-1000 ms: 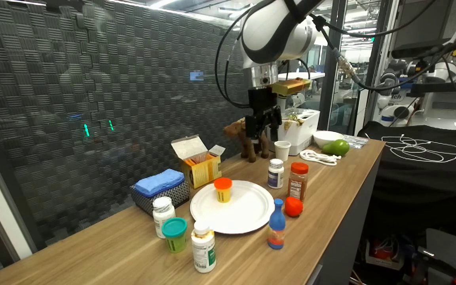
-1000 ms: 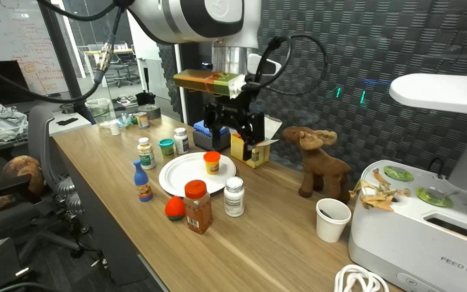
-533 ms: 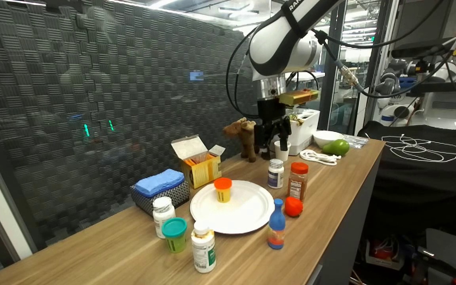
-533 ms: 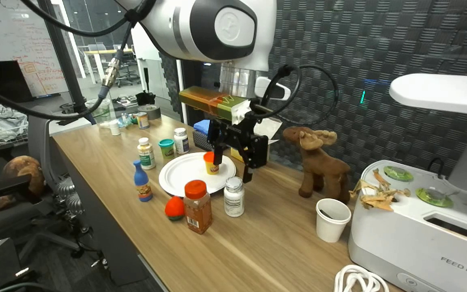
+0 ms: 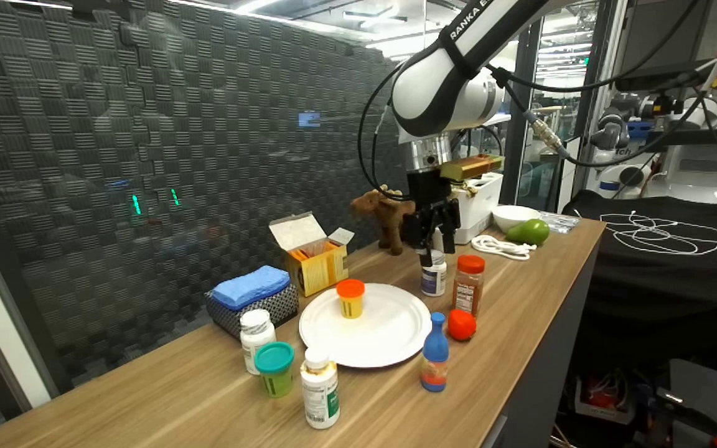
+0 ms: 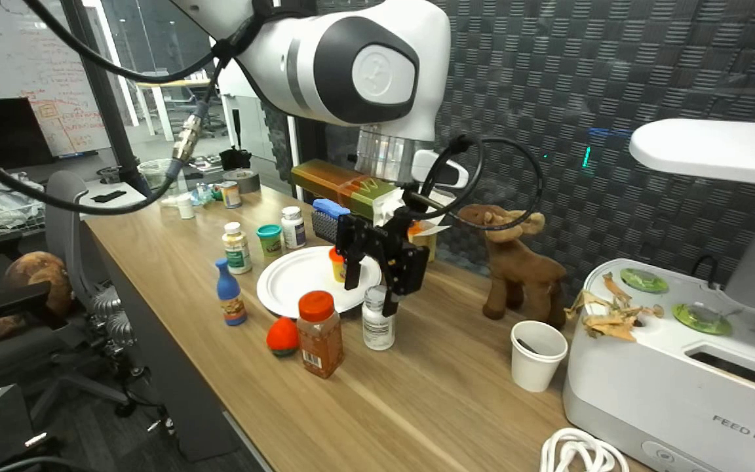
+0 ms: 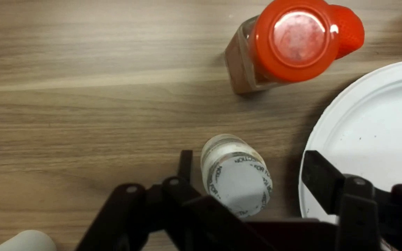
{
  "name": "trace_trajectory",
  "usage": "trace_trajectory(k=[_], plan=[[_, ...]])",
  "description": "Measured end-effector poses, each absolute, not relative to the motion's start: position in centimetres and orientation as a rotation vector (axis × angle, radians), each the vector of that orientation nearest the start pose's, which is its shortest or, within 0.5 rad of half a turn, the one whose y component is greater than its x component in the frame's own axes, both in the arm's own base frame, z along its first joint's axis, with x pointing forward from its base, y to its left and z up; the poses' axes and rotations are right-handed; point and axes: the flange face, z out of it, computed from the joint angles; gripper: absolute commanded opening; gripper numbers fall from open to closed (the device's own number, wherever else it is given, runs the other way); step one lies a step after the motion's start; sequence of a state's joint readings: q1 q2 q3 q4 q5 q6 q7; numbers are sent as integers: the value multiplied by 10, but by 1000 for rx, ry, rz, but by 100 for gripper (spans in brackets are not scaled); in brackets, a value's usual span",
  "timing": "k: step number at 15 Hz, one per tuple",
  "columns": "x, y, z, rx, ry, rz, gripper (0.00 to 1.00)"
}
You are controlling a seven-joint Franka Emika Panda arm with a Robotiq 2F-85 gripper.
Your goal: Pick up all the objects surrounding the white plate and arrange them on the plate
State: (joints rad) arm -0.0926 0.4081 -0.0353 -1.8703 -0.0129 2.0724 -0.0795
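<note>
My gripper (image 7: 248, 157) is open around the top of a white bottle (image 7: 239, 184), with gaps on both sides of it. In both exterior views the bottle (image 6: 377, 333) stands upright beside the white plate (image 6: 286, 298). On the plate sits a yellow jar with an orange lid (image 5: 351, 302). Close by stand a red-capped spice jar (image 6: 320, 337) and a small red object (image 5: 462, 325). A blue bottle (image 5: 435, 354) is near the table's front. Beyond the plate are a green-labelled white bottle (image 6: 236, 249), a green jar with teal lid (image 5: 275, 370) and another white bottle (image 5: 257, 342).
Along the wall are a basket with blue cloth (image 5: 253, 298), an open yellow carton (image 5: 318, 267) and a brown toy moose (image 6: 522, 269). A paper cup (image 6: 538, 357) and a white planter (image 6: 672, 380) stand farther along, near a white cord (image 5: 501, 247).
My gripper has come down from above the table to the white bottle's top. Its fingers have moved slightly closer together. The objects have not moved.
</note>
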Motion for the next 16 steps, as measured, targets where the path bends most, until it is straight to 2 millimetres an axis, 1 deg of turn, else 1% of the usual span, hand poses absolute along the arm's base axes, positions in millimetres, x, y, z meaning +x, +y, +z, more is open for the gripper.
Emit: trace_trajectory(k=[1,3,4,7,10,12,16], plan=[[606,-78,279,-3127,64,329,42],[606,-77,276,-3128,66,331,28],[607,-78,276,-3130,66,329,20],[608,-76,278,-3139,61,317,19],[611,-68,282,-3170,38,303,19],[613,-57,296,-3204,9,274,19],[618,-20,333,-3224,-62,193,19]])
